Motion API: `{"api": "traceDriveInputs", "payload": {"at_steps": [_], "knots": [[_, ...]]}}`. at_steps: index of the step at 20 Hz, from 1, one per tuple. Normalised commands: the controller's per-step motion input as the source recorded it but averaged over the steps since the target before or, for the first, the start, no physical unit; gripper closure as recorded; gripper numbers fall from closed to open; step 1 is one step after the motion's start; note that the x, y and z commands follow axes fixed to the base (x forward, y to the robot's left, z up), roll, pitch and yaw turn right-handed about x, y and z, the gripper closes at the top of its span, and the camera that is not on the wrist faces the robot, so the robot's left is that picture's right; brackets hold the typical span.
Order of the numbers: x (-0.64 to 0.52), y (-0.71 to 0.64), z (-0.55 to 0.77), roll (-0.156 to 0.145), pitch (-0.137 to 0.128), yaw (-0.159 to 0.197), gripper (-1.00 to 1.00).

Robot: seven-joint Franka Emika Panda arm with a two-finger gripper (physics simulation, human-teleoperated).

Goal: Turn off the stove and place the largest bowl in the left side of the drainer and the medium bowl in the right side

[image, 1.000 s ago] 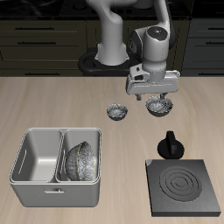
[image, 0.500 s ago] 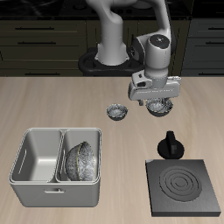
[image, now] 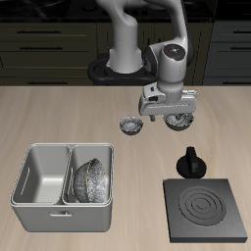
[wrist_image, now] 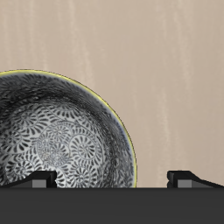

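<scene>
Lower now, gripper upright over the medium bowl.

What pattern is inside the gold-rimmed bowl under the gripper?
A black-and-white mottled swirl pattern lines the gold-rimmed medium bowl, clearest in the wrist view.

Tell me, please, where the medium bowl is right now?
The medium bowl sits on the table far back, directly under the gripper, beside the tiny bowl.
</scene>
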Motion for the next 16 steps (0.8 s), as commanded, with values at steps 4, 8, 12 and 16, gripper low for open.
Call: {"api": "traceDriveInputs", "payload": {"at_steps": [4, 8, 12, 16], "knots": [[0.06, -0.13, -0.04, -0.039, 0.002, 0.012, -1.00], [0.04, -0.03, -0.16, 0.064, 0.035, -0.032, 1.00], [0.00, 0.04, -0.09, 0.032, 0.024, 0.001, 1.00], [0.01, 0.06, 0.01, 0.011, 0.001, -0.002, 1.00]]}}
